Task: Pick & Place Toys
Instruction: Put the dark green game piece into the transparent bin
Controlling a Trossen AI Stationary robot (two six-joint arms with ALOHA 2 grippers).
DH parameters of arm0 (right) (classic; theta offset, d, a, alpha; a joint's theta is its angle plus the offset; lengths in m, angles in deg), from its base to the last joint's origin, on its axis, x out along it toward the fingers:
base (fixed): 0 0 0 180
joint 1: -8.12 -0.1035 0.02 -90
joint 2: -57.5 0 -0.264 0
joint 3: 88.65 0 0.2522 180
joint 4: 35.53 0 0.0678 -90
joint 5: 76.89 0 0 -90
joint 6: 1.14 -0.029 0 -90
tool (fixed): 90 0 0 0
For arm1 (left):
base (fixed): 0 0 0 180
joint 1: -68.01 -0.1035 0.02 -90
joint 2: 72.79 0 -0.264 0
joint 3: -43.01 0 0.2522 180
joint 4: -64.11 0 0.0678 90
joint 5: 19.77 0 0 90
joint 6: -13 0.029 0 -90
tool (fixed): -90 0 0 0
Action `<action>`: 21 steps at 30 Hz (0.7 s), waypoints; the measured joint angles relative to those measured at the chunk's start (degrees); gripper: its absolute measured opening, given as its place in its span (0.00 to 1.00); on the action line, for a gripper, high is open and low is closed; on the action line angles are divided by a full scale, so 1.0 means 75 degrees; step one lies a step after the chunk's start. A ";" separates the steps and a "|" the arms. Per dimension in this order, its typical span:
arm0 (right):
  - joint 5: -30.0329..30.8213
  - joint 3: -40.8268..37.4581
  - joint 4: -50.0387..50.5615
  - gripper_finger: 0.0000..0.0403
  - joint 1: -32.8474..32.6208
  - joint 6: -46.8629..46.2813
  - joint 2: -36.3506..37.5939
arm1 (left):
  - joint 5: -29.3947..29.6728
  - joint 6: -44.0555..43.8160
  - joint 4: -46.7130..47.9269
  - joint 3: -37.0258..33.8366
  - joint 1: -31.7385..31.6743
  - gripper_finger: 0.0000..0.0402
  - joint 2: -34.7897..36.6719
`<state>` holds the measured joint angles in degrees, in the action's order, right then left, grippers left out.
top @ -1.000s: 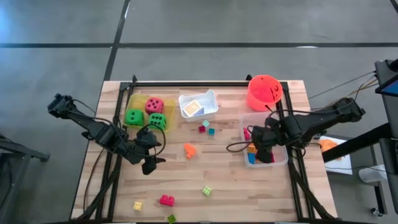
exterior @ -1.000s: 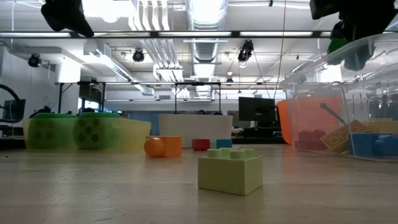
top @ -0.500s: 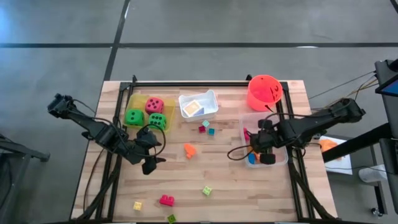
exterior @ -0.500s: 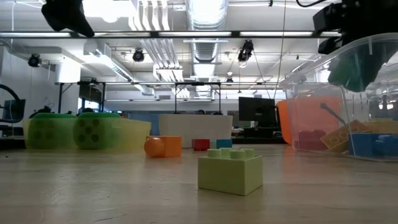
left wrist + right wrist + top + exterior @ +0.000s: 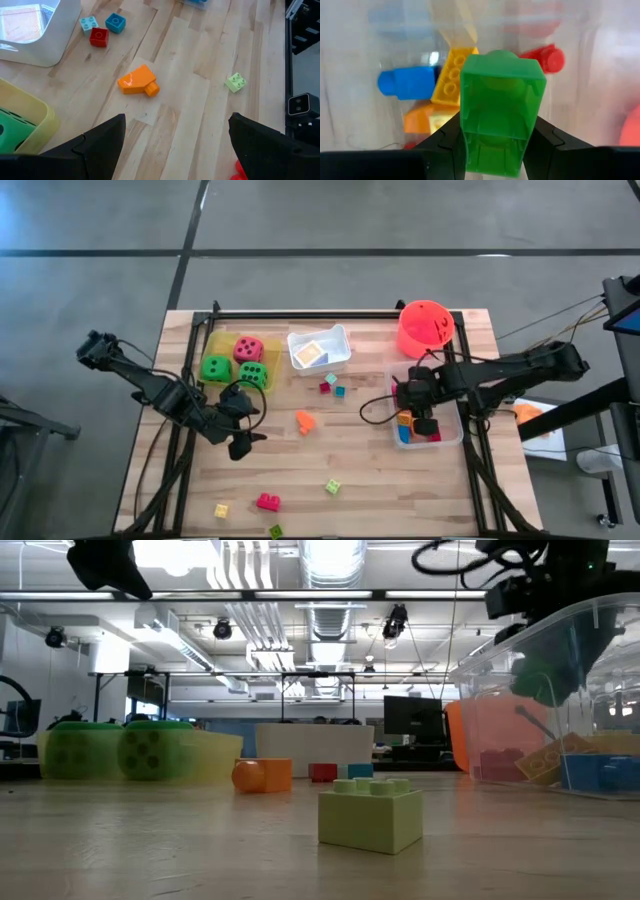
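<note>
My right gripper (image 5: 418, 418) points down into the clear tray (image 5: 447, 438) at the table's right, shut on a green brick (image 5: 500, 107). In the low view the green brick (image 5: 540, 675) hangs below the tray's rim, above the blue, yellow, orange and red bricks (image 5: 447, 82) lying in the tray. My left gripper (image 5: 240, 448) waits open above the table's left middle. Loose toys lie on the wood: an orange piece (image 5: 305, 420), red and teal bricks (image 5: 330, 386), and a light green brick (image 5: 332, 486). My right gripper pinches the green brick between its two fingers (image 5: 445, 137), which sit on two opposite sides of it near its lower end (image 5: 492, 150). The fingers come from above, pointing down. The brick is lifted clear of the bricks below it.
A yellow tray (image 5: 222, 340) with two green dice and a pink-red one stands at the far left. Beside it is a white tray (image 5: 340, 340) with a card, and an orange-red bucket (image 5: 425, 328) stands at the far right. More small bricks (image 5: 267, 501) lie by the near edge.
My right gripper has sunk with the green brick from above the clear tray's rim to inside it. It has also shifted a little toward the far edge and rolled about its own pointing line. Its grip has stayed shut on the brick.
</note>
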<state>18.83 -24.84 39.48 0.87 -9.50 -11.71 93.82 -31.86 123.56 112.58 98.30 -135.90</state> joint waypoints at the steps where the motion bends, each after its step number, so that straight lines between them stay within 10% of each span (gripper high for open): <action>1: -0.0045 -0.0073 0.0015 0.32 0.0078 0.0068 0.0000 | -0.0003 0.0003 0.0000 0.0000 0.0000 0.85 0.0000; 21: -0.0230 -0.0721 -0.0293 0.32 0.0192 0.0110 -0.0065 | 0.0000 0.0181 0.0003 0.0003 0.0000 0.85 0.0000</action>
<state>17.11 -30.25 37.28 2.31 -8.67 -12.20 93.82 -30.50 123.59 112.60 98.30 -135.90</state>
